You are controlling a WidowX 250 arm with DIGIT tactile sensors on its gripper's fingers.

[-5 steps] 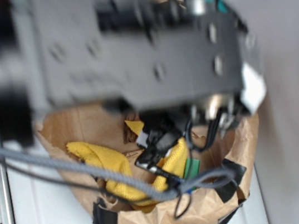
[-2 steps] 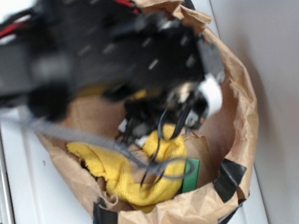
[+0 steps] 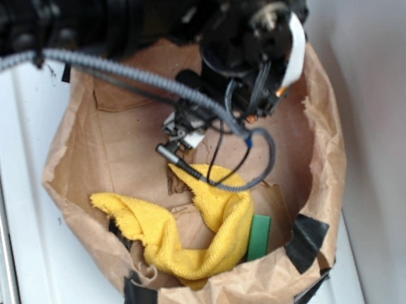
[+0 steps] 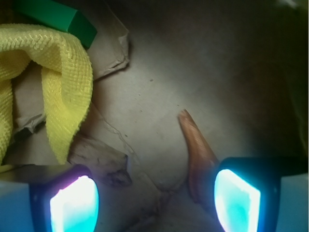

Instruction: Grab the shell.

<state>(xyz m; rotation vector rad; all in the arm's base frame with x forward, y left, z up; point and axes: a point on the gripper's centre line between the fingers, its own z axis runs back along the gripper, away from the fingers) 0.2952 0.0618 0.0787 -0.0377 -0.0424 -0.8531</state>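
In the wrist view the shell (image 4: 194,145) lies on the brown paper floor, an orange-brown glossy taper with its thin tip pointing up the frame. Its wide end is hidden behind my right finger (image 4: 237,200). My gripper (image 4: 154,203) is open and holds nothing. The shell sits just inside the right finger, and the left finger (image 4: 75,203) stands well apart from it. From the exterior view my gripper (image 3: 181,134) hangs inside the paper bag near its far side, and the arm hides the shell.
The crumpled paper bag (image 3: 325,141) walls in the space on all sides. A yellow cloth (image 3: 199,229) (image 4: 58,72) and a green block (image 3: 260,237) (image 4: 58,17) lie near the bag's front. A dull brown scrap (image 4: 104,157) lies by the left finger.
The arm has swung toward the top of the exterior view, uncovering the bag's interior. The gripper moved from over the yellow cloth to the bag's far side.
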